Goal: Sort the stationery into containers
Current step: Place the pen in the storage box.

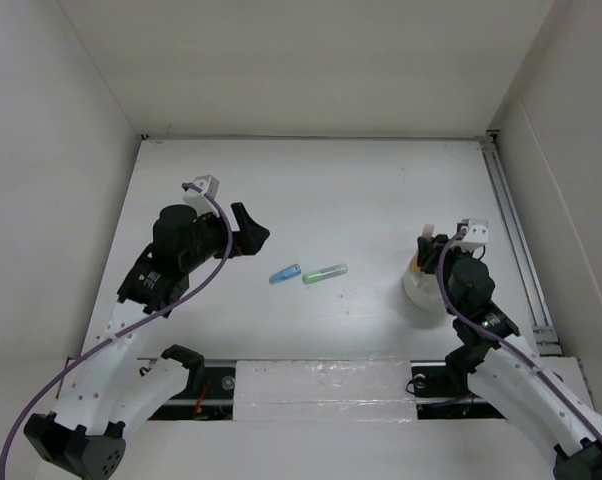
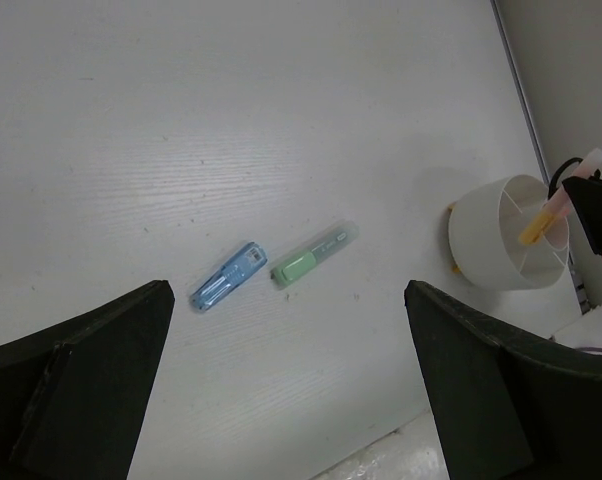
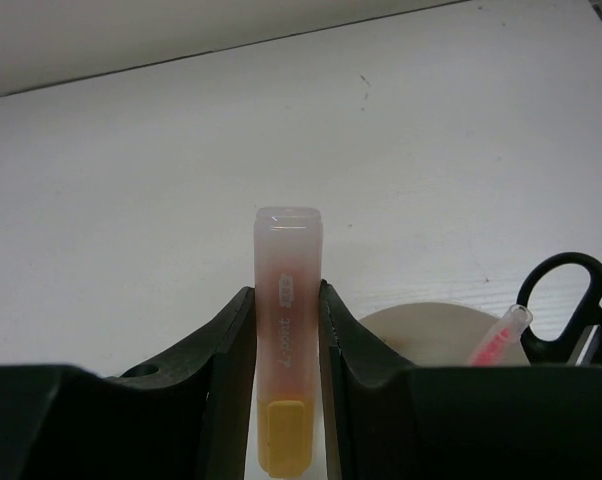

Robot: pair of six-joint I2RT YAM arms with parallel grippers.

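Note:
My right gripper (image 3: 287, 300) is shut on a stubby orange marker (image 3: 288, 290) with a clear cap, held upright over the round white cup (image 1: 421, 290). The cup also shows in the left wrist view (image 2: 486, 235) and in the right wrist view (image 3: 421, 335); a red pen (image 3: 499, 340) and black-handled scissors (image 3: 566, 305) stand in it. A blue marker (image 1: 284, 273) and a green marker (image 1: 324, 272) lie side by side mid-table, also seen in the left wrist view as the blue marker (image 2: 228, 277) and the green marker (image 2: 311, 254). My left gripper (image 2: 286, 400) is open and empty, above and to the left of them.
A metal rail (image 1: 516, 235) runs along the table's right edge. White walls close in the table on the left, back and right. The arm bases and a taped strip (image 1: 321, 385) sit at the near edge.

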